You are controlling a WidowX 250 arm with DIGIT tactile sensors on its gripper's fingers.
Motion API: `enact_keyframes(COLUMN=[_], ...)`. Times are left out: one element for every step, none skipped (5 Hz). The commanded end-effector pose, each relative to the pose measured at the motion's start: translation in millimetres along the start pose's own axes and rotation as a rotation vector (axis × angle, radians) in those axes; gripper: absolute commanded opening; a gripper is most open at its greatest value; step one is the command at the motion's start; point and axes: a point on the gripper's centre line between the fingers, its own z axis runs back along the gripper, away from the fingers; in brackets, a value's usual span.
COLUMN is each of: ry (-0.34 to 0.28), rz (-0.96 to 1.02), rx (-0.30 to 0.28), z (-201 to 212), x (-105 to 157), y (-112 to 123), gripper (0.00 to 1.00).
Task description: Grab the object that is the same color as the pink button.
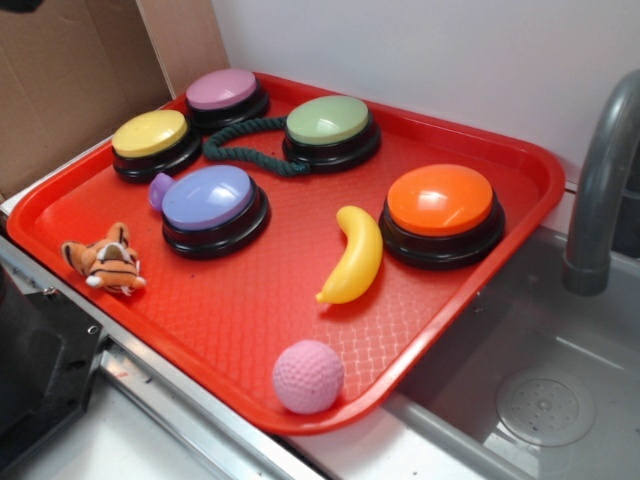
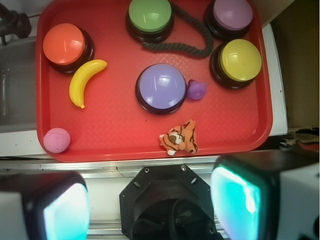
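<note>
Since my hand (image 2: 150, 210) hangs released and empty well above the red tray (image 2: 105, 142), I should drop straight over the dimpled pink ball (image 2: 56, 140) in its near corner beside the rim, matching the pink button (image 2: 232, 14), and straddle it centrally.

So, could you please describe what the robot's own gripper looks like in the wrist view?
The gripper has two chunky fingers with pale casings and glossy teal-glowing inner faces, dark-edged on the right one. Between them sits a black octagonal mount with small screws. No cables or markings are visible.
</note>
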Motion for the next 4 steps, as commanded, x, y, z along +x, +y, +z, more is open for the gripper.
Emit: enact_keyframes(ry=[0.0, -0.003, -0.018, -0.009], rz=[0.0, 0.012, 0.009, -0.007], rx=[0.0, -0.023, -0.058, -0.09], z=[0.0, -16.8, -37.5, -61.7], x=[0.0, -0.3, 1.3, 6.0], y=[0.0, -17.8, -43.8, -71.4], gripper=[1.0, 1.0, 1.0, 1.0])
